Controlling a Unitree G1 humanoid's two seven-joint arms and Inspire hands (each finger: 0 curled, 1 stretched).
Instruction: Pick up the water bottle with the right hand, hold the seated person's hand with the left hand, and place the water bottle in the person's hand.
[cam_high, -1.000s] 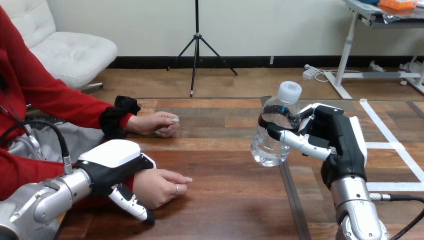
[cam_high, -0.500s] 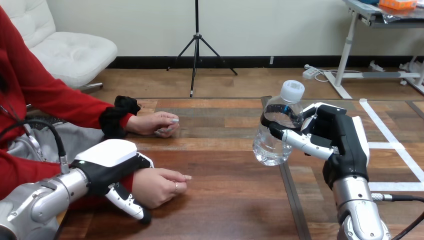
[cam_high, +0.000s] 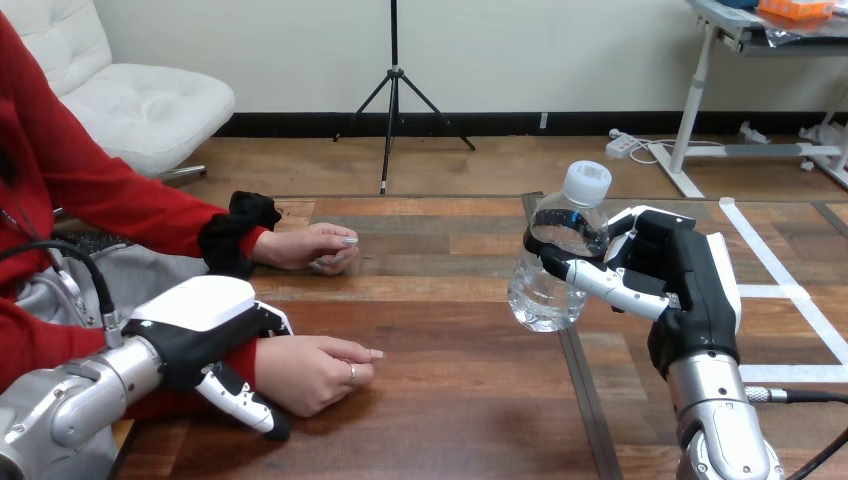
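My right hand (cam_high: 672, 275) is curled round a clear water bottle (cam_high: 556, 255) with a white cap, holding it upright above the table right of centre. My left hand (cam_high: 205, 340) lies over the wrist of the person's nearer hand (cam_high: 318, 372), its thumb curled down beside that wrist. The nearer hand rests palm down on the wood at lower left. The person's farther hand (cam_high: 312, 247), loosely closed, lies on the table behind it.
The wooden table (cam_high: 450, 400) has a seam running front to back just under the bottle. White tape lines (cam_high: 790, 300) mark the table's right part. The person's red sleeves come in from the left edge.
My left hand has slid back left along the person's wrist, away from the knuckles. The bottle and right hand have barely moved.
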